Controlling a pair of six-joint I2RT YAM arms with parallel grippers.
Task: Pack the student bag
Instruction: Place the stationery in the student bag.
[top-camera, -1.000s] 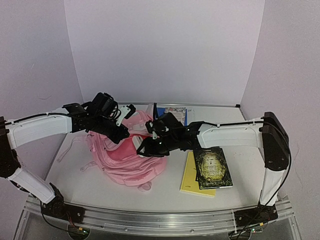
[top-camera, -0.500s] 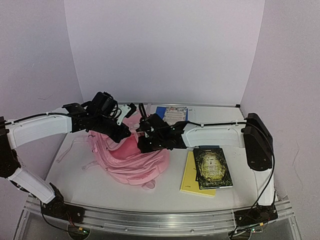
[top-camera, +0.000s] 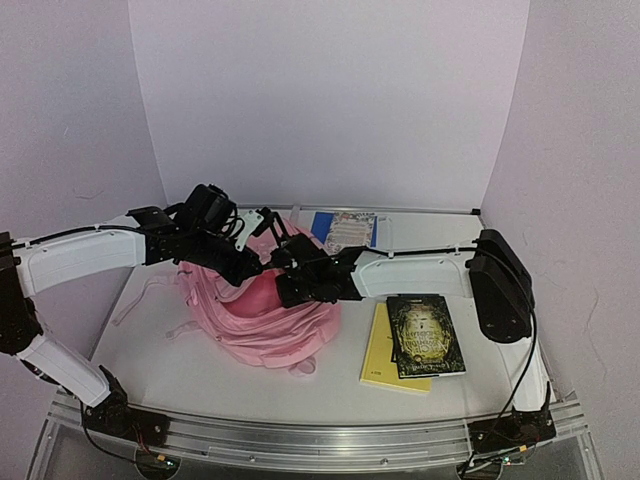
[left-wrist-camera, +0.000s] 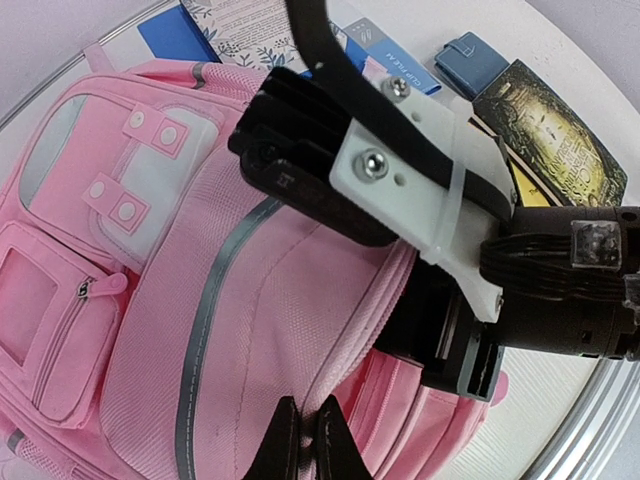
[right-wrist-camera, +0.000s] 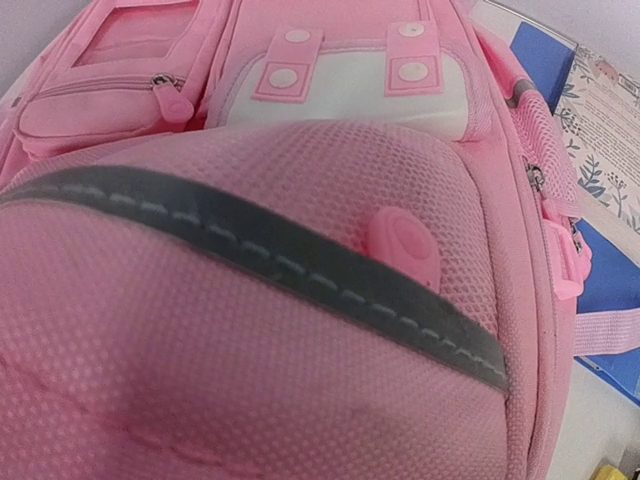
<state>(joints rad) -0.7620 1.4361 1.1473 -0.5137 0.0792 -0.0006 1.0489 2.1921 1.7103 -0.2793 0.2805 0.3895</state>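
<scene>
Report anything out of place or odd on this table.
Nothing looks spilled or damaged. The backpack lies crumpled, and the dark book sits offset on the yellow book, overhanging its right edge.

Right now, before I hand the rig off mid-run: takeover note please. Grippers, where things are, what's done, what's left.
Left gripper: shut, tips down on the top flap of the student bag. Whether it is pinching fabric can't be confirmed.
Right gripper: reaching into the bag's opening, next to the left one. Open or shut can't be told.
Bag: lying between the arms, front pockets up.
Outside the bag: dark book on top of the yellow book, to the bag's right; blue-and-white book behind the bag.
Done: nothing visibly packed.
Left: keep the bag open, load the three books, close it.
</scene>
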